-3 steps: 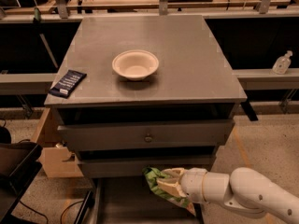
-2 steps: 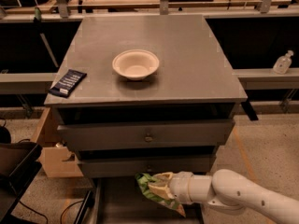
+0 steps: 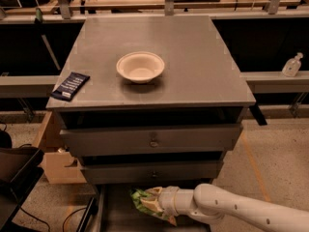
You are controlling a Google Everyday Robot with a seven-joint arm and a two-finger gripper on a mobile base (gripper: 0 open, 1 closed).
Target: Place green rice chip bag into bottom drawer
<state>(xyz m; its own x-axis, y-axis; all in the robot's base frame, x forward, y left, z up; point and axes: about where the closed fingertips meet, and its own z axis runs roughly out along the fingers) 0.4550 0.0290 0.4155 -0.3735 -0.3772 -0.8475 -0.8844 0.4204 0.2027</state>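
The green rice chip bag (image 3: 141, 200) is crumpled in my gripper (image 3: 153, 205), low in the camera view, just below the second drawer front. The gripper is shut on the bag and reaches in from the right on a white arm (image 3: 241, 210). The bag hangs over the open bottom drawer (image 3: 113, 212), a shallow grey tray pulled out at the bottom of the grey cabinet. Much of the bag is hidden behind the fingers.
On the cabinet top (image 3: 193, 57) stand a cream bowl (image 3: 140, 66) and, at the left edge, a dark navy packet (image 3: 70, 86). Two closed drawer fronts (image 3: 152, 140) with knobs sit above the tray. A cardboard box (image 3: 55, 158) and a black bin (image 3: 17, 170) are on the floor left.
My gripper has moved left with the green bag, further over the open bottom drawer. Nothing on the cabinet top has moved.
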